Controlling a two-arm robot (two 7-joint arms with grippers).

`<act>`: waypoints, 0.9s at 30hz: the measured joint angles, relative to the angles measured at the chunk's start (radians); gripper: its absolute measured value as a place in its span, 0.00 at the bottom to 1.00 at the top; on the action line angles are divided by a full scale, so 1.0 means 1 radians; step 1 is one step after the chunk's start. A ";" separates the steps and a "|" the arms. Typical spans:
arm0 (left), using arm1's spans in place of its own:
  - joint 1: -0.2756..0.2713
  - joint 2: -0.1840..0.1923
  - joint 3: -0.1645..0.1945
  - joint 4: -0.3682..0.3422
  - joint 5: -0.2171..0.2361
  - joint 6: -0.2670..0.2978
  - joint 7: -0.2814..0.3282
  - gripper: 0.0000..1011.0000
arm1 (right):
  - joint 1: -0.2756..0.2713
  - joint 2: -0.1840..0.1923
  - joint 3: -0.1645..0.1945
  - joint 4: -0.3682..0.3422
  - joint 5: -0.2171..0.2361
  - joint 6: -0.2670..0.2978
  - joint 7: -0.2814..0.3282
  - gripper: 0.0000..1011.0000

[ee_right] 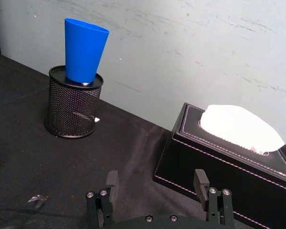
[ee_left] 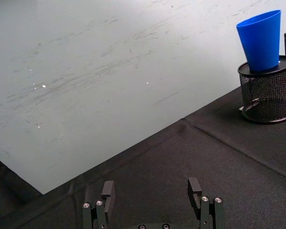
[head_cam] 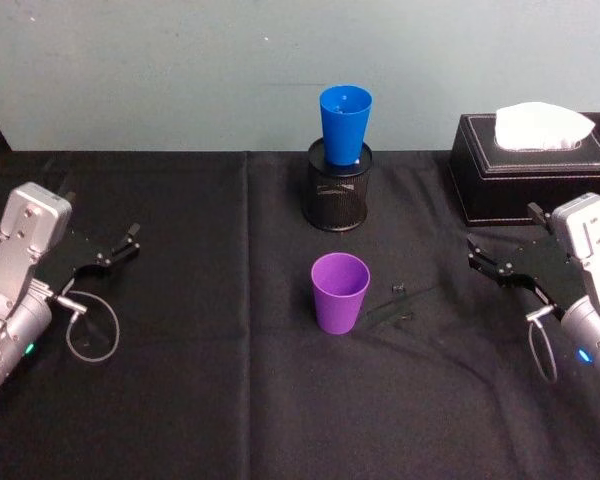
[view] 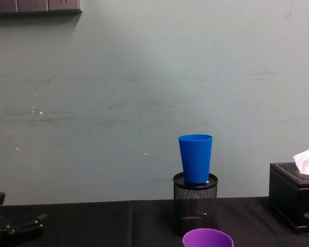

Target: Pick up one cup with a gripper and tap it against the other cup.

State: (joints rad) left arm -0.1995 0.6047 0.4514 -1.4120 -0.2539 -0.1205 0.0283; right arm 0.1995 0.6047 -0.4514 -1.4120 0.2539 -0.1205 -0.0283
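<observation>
Purple cup (head_cam: 340,292) stands upright, mouth up, mid-table on the black tablecloth (head_cam: 230,400), with its long axis vertical. The right gripper (head_cam: 477,255) lies at its 3 o'clock, fingers spread and empty, pointing forward and left, past it. The left gripper (head_cam: 130,242), at 9 o'clock, is equally splayed and holds nothing but sits farther off, so the right arm looks the nearer choice for a side grasp. At the cup's 12 o'clock, well apart, the blue cup (head_cam: 345,124) perches base-down on a black wire-mesh pen holder (head_cam: 338,205). Both tumblers are smooth, tapered plastic, probably light and slippery. A black stitched tissue box (head_cam: 535,175) sits at 2 o'clock.
</observation>
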 joint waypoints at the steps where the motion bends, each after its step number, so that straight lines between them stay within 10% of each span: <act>1: 0.000 0.000 0.000 0.000 0.000 0.000 0.000 0.99 | 0.000 0.000 0.000 0.000 0.000 0.000 0.000 0.99; 27: 0.000 0.000 0.000 0.000 0.000 0.000 0.000 0.99 | 0.000 0.000 0.000 0.000 0.000 0.000 0.000 0.99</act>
State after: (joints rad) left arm -0.1995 0.6047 0.4514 -1.4120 -0.2539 -0.1205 0.0283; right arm 0.1995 0.6047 -0.4514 -1.4119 0.2539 -0.1205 -0.0283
